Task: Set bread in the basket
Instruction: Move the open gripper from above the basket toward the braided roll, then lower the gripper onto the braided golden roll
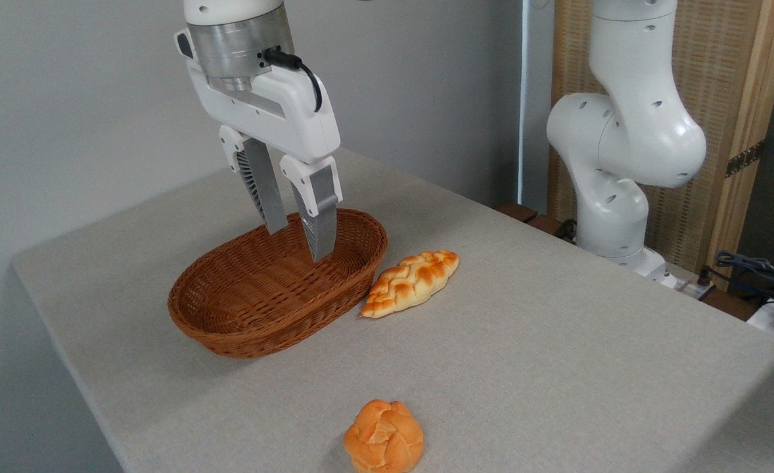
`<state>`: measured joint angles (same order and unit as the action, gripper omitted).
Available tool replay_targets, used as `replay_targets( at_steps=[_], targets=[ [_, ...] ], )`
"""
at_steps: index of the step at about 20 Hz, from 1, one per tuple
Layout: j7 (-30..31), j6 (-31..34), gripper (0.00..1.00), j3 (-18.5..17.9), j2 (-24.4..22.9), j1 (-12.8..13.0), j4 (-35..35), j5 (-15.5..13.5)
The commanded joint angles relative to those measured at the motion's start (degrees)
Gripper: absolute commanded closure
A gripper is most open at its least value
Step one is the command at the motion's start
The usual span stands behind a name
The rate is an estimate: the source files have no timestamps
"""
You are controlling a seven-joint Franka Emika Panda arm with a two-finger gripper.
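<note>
Bare worktop (pixel 558 341) lies right of the pincer (pixel 299 244); the basket (pixel 229 328) wall stands against the bread (pixel 411 282).

Bread (pixel 411 282) on table (pixel 558 368) just right of basket (pixel 229 328); bun (pixel 384 437) nearer front.

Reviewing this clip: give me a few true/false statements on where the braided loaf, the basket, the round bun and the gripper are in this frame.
1. The braided loaf lies inside the basket. False: it lies on the table, just right of the basket.
2. The basket holds nothing. True.
3. The gripper is shut on the loaf. False: its fingers are apart and empty, in front of the basket's far end.
4. A round bun sits near the table's front edge, apart from the loaf. True.
5. The basket is tipped onto its side. False: it sits upright, its opening facing up.
</note>
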<state>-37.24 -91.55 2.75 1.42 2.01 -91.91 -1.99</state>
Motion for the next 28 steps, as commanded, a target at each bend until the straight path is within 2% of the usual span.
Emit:
replay_targets(
  at_steps=[1,11,13,16,20,23,26,28],
  targets=[
    [-0.9,-1.6,0.0,-0.56,-0.45,0.45,0.42,-0.72],
    [-0.9,-1.79,0.0,-0.56,-0.89,0.45,-0.28,-0.73],
    [-0.9,-2.4,0.0,-0.56,-2.2,0.54,-2.03,-0.82],
    [-0.9,-7.13,0.0,-0.29,-6.5,0.89,-9.48,-0.73],
    [-0.9,-13.73,0.0,-0.21,-16.07,1.86,-24.16,-0.73],
    [-1.08,-14.09,0.0,-0.38,-21.96,3.61,-32.6,-0.73],
    [-1.17,-14.44,0.0,-0.47,-28.03,3.71,-40.52,-0.73],
    [-3.52,-14.27,0.0,-0.47,-28.93,3.88,-42.73,-0.73]
  ],
)
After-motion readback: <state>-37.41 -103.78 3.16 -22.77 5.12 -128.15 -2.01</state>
